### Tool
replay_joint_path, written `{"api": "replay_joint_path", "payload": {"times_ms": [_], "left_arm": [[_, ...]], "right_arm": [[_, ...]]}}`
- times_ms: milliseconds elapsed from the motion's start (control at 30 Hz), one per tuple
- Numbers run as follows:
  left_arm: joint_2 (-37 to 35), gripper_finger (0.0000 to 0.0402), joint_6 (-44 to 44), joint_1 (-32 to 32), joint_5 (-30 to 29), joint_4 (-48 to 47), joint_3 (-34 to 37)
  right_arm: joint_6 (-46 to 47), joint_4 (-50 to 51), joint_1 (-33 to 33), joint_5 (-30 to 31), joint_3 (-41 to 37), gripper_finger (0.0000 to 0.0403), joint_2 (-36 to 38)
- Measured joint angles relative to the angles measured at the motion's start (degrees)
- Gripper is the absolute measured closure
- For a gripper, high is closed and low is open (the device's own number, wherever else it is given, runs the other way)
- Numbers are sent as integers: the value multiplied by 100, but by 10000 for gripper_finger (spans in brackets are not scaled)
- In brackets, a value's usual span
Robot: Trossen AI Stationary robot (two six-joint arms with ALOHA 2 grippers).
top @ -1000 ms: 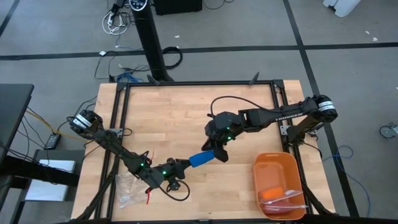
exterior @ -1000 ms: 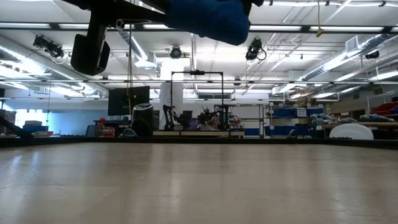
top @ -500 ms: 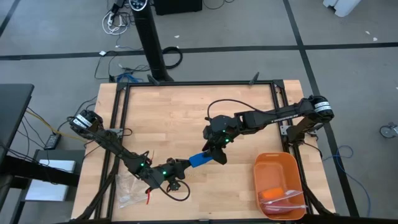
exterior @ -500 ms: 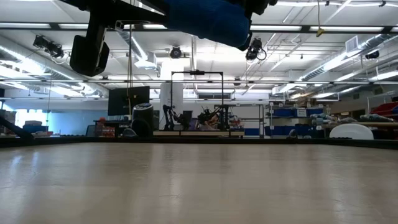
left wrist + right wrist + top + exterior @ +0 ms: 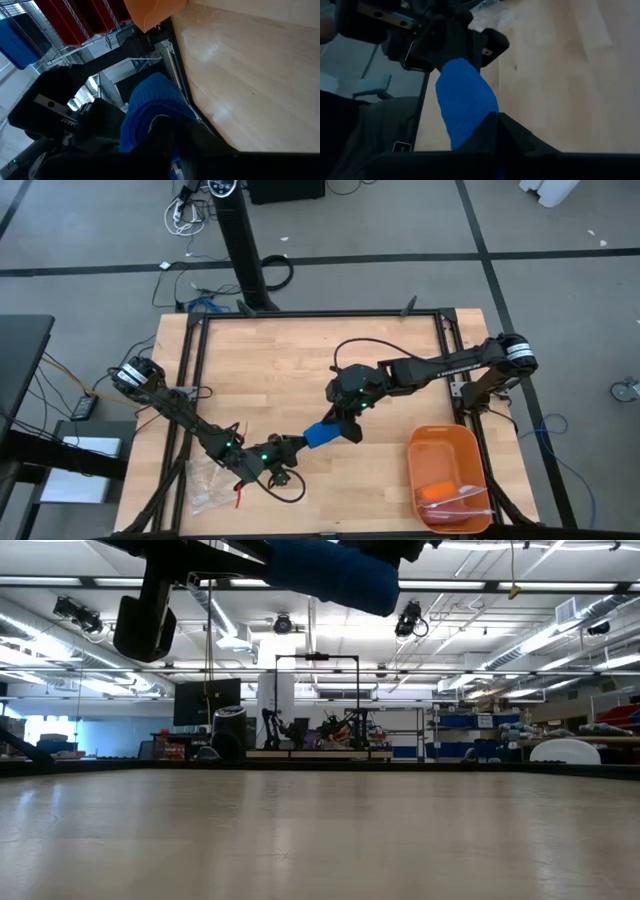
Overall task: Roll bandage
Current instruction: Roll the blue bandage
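The bandage (image 5: 322,434) is a short bright blue roll, held in the air between my two grippers over the near middle of the table. It also shows at the top of the low view (image 5: 330,572), well above the tabletop. My left gripper (image 5: 297,444) is shut on its left end. My right gripper (image 5: 345,427) is shut on its right end. The left wrist view shows the blue fabric (image 5: 150,107) right ahead of its fingers, and so does the right wrist view (image 5: 465,100). My left gripper holds the bandage's left end (image 5: 451,67) between its two fingers (image 5: 470,42). It comes nearly level from the table's left, in line with the roll. The bandage is lifted clear of the table. My right gripper holds the bandage's right end (image 5: 472,127) between its two fingers (image 5: 512,132). It comes from the table's far right, slanting down. The fingers hide the exact place of contact. The roll runs from it toward my left gripper, clear of the table.
An orange tray (image 5: 470,455) with small orange things in it stands at the near right corner. A clear crinkly plastic bag (image 5: 205,485) and a small red thing (image 5: 238,498) lie at the near left edge. The wooden tabletop (image 5: 300,360) shows bare at the middle and far side.
My right gripper has moved a little toward the near left, closer to my left gripper. The blue bandage between them stays lifted clear of the table.
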State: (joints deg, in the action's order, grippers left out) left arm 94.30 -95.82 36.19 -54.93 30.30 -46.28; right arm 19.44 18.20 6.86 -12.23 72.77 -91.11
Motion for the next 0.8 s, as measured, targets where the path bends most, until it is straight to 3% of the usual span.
{"api": "replay_joint_path", "payload": {"times_ms": [433, 800], "left_arm": [[0, 384, -13, 22, -44, 6, 0], [4, 384, -116, 35, 38, 163, -2]], "right_arm": [[-113, 216, 141, 796, 0, 397, 127], [-111, 353, 144, 467, 0, 350, -76]]}}
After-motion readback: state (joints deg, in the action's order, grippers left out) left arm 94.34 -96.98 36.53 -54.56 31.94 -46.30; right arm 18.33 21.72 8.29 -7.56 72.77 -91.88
